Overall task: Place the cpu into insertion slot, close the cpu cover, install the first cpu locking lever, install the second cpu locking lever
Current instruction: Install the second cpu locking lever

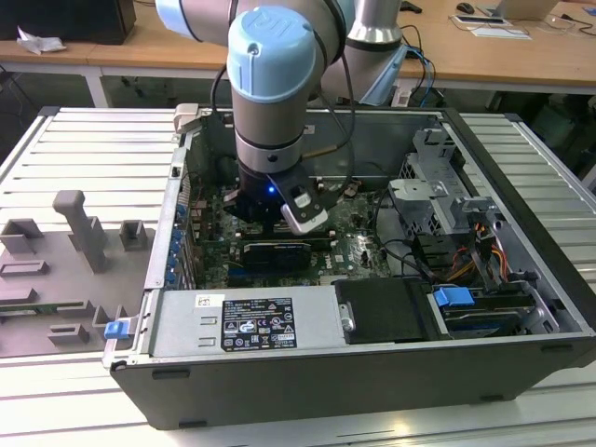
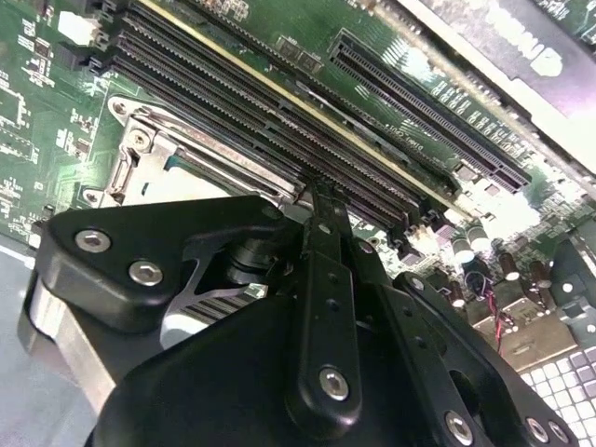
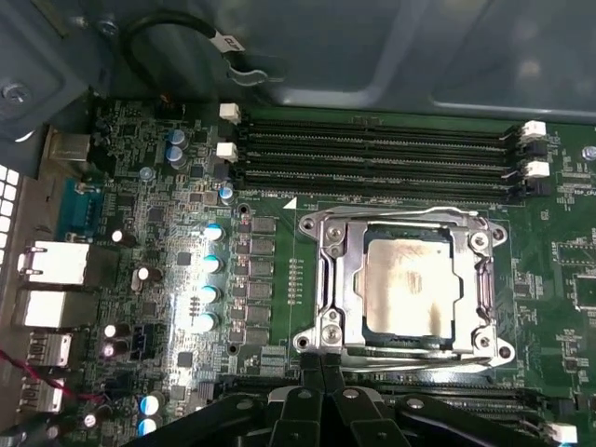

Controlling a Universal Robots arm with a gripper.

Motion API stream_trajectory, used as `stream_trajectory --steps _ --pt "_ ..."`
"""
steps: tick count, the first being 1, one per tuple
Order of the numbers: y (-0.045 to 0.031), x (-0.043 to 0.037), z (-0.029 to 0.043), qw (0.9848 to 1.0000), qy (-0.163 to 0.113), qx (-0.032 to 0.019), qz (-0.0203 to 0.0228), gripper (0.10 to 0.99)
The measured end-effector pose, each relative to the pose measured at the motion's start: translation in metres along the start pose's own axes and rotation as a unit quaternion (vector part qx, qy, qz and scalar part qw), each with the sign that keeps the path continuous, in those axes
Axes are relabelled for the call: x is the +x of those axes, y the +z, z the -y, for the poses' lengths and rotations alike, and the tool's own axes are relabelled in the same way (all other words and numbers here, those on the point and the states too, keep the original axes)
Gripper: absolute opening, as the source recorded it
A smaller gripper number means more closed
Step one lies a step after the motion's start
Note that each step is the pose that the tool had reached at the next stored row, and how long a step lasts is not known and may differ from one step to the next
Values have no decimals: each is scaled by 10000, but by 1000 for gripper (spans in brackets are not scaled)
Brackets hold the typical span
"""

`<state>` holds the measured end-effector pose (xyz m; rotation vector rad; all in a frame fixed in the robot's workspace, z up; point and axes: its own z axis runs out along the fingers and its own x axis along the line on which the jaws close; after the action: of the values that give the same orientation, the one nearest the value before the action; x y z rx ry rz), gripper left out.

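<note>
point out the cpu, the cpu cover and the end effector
cpu (image 3: 408, 281): first wrist view, middle of its pale metal top
cpu cover (image 3: 336, 270): first wrist view, one side bar of the silvery frame
end effector (image 3: 321, 365): first wrist view, between its fingertips

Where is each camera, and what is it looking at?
Exterior view: off the arm, above the open computer case; the arm's blue joint reaches inside.
First wrist view: on the arm, facing the green board, where the cpu sits in the insertion slot under the closed cpu cover; end effector at the socket's edge.
Second wrist view: on the arm, looking along the end effector at the memory slots.
Both wrist views share the cover and the memory slots.
</note>
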<state>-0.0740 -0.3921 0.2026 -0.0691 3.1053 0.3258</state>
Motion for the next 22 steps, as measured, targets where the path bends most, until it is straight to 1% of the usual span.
stream_trajectory --steps 5,6,7,11,12,15,19,22 --pt "19 5 4 9999 2 -137 7 106" --pt "23 11 4 9998 2 -191 9 106" --pt "26 17 5 9997 1 -233 11 106" --pt "43 38 7 9994 4 -333 16 106" --pt "49 42 8 9994 4 -350 16 106" --pt "62 56 11 9993 5 -376 18 106" --pt "60 64 17 9993 4 -378 18 106" --pt "24 63 10 9993 4 -377 18 106"
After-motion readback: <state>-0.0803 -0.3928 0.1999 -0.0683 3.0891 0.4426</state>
